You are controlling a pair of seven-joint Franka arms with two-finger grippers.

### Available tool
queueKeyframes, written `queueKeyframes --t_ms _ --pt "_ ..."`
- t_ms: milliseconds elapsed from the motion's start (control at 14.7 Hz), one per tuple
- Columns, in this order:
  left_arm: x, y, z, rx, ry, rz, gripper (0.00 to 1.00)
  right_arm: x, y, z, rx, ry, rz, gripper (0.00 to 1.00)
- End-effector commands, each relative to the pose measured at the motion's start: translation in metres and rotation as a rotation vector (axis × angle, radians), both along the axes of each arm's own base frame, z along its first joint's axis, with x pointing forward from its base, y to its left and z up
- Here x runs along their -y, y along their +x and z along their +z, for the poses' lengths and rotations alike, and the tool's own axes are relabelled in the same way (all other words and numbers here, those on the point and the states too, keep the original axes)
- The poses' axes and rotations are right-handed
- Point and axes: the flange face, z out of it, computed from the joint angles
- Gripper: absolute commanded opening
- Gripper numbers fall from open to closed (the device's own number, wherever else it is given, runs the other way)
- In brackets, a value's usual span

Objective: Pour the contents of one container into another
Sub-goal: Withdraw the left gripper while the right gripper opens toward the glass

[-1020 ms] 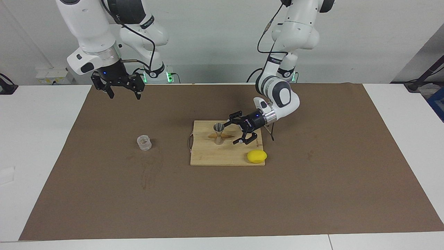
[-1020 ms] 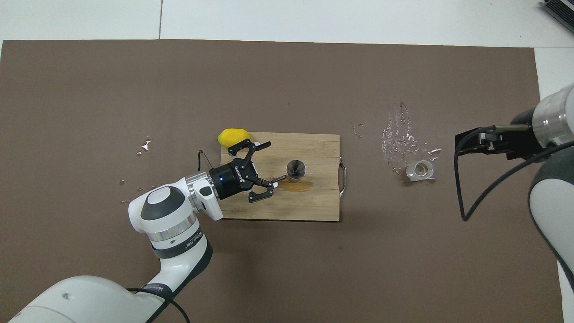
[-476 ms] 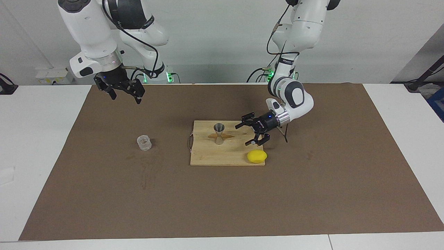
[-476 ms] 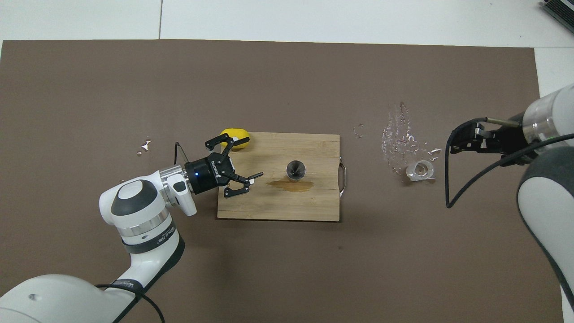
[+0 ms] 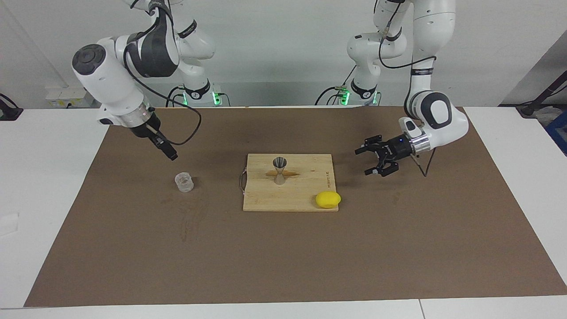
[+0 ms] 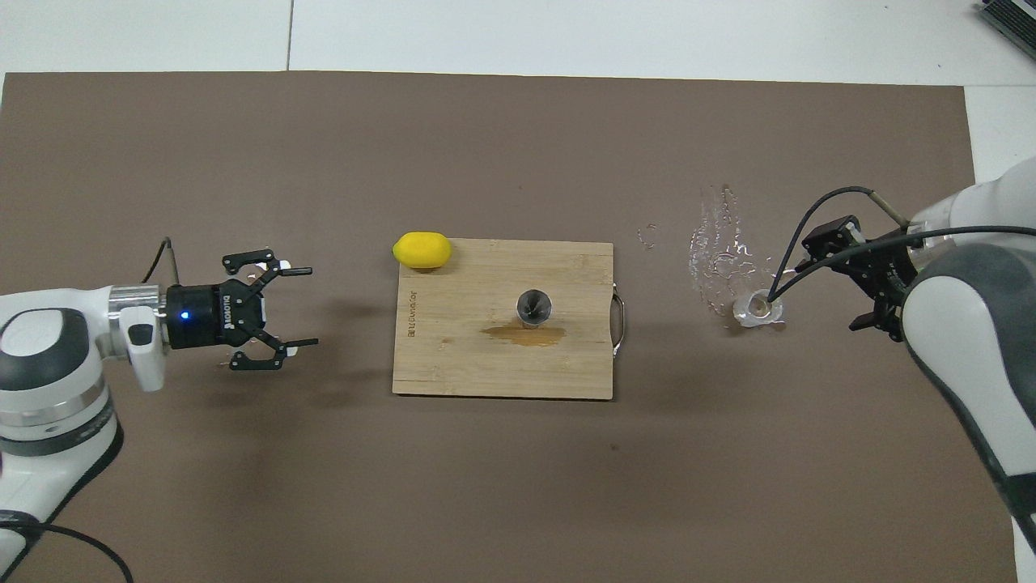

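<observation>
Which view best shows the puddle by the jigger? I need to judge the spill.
The overhead view: the brown puddle lies flat and unhidden on the board, beside the jigger. In the facing view the puddle is a thin streak, partly hidden by the jigger.

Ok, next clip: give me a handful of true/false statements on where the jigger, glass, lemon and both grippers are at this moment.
1. The jigger stands upright on the cutting board. True.
2. The glass tumbler sits on the board too. False: it stands on the brown mat, toward the right arm's end of the table.
3. The left gripper holds the jigger. False: it is open and empty, over the mat beside the board.
4. The lemon lies at the board's corner farther from the robots. True.
5. The right gripper grips the glass. False: it hangs above the mat near the glass, apart from it.
</observation>
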Motion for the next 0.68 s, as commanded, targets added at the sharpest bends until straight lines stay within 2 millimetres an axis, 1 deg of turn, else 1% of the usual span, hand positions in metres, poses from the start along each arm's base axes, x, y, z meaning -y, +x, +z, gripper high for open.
queueKeyframes --t_ms 0,68,136,272,408,476,612 --pt "-0.052 0.009 0.039 -0.029 0.109 -0.077 1.0 0.022 0.013 -0.042 -0.043 0.062 -0.1 1.0" --pt "-0.071 0.013 0.053 -0.037 0.145 -0.098 1.0 0.026 0.015 -0.05 -0.052 0.077 -0.12 1.0" --pt "-0.087 0.016 0.069 -0.043 0.178 -0.115 1.0 0.032 0.015 -0.06 -0.065 0.091 -0.142 1.0" --pt "-0.117 0.025 0.102 -0.085 0.299 -0.125 1.0 0.047 0.018 -0.08 -0.08 0.125 -0.19 1.0" --pt "-0.132 0.036 0.138 -0.051 0.434 -0.148 1.0 0.057 0.02 -0.098 -0.074 0.125 -0.215 1.0" --pt "-0.137 0.039 0.157 -0.033 0.48 -0.15 1.0 0.061 0.021 -0.106 -0.085 0.131 -0.227 1.0" --pt "-0.155 0.042 0.188 -0.099 0.621 -0.094 1.0 0.064 0.022 -0.115 -0.099 0.184 -0.272 1.0"
